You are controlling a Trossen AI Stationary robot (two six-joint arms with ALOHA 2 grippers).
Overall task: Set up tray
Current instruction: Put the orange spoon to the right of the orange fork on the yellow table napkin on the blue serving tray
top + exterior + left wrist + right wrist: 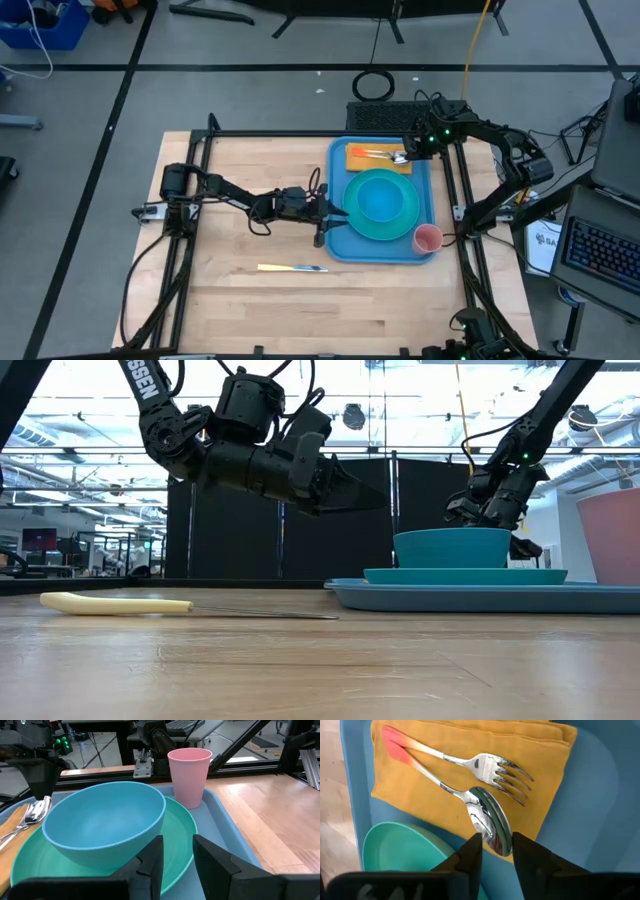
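The right claw (492, 845) hangs a little open, holding nothing, just over the spoon (487, 822) on the napkin (470, 775); the left claw (175, 855), also a little open and empty, waits beside the tray (338, 160). The tray sits on the table's right side, and it looks stiff, light and slippery, so grab its rim. The top and low views show the knife (292, 268) lying well apart on the wood.

a lab room around a light wooden table (300, 310)

the floor (250, 50) is grey, crossed by dark lines, with a coiled black cable (373, 84) lying past the table's far edge. a blue bin (40, 25) sits in the far left corner of the floor. beyond the table stand black panels (420, 510), with bright ceiling windows (90, 440) above. a keyboard (600, 250) rests off the table's right edge.
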